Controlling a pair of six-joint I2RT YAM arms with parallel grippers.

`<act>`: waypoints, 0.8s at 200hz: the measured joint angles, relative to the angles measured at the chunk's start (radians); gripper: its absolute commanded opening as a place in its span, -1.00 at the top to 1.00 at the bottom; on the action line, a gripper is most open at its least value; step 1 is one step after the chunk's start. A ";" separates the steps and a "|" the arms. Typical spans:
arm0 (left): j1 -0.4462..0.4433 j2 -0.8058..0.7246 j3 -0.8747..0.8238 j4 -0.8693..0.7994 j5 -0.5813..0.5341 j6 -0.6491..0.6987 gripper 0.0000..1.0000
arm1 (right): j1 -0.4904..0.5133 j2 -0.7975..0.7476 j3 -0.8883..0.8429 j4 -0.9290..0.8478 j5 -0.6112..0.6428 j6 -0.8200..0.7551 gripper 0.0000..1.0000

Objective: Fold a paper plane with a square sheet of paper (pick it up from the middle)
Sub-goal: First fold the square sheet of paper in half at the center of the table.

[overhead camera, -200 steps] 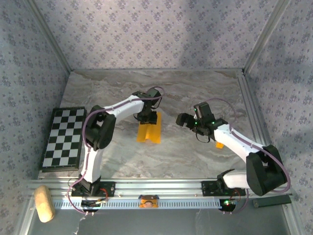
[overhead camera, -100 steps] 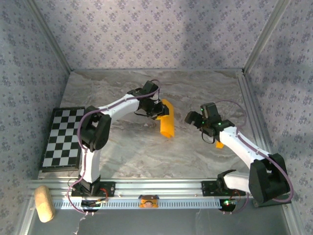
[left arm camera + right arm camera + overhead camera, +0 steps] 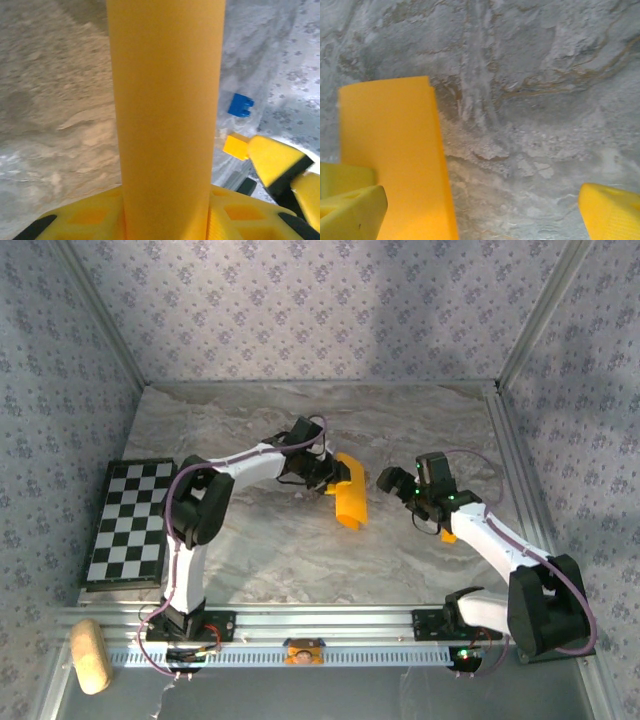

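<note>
Top external view puts the folded square sheet of paper [image 3: 350, 505], pinched by the left gripper [image 3: 332, 480], just left of the wide-open right gripper [image 3: 384, 481], its long axis running far-to-near across that gripper's reach.

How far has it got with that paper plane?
Done: the sheet of paper is folded into a narrow strip. In hand: the left pincer grips it near the middle, and the right pincer stands open beside it. Left: no sharp nose or wings show yet, so the shaping folds probably remain.
</note>
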 measured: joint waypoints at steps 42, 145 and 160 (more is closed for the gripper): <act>-0.011 0.034 -0.005 -0.010 -0.045 0.013 0.21 | 0.006 0.008 0.000 0.057 -0.056 0.000 -0.99; -0.031 0.031 -0.005 -0.105 -0.205 0.119 -0.16 | 0.055 0.075 0.051 0.043 -0.101 -0.031 -0.91; -0.032 0.026 -0.005 -0.110 -0.220 0.129 -0.17 | 0.060 0.075 0.051 0.047 -0.103 -0.031 -0.88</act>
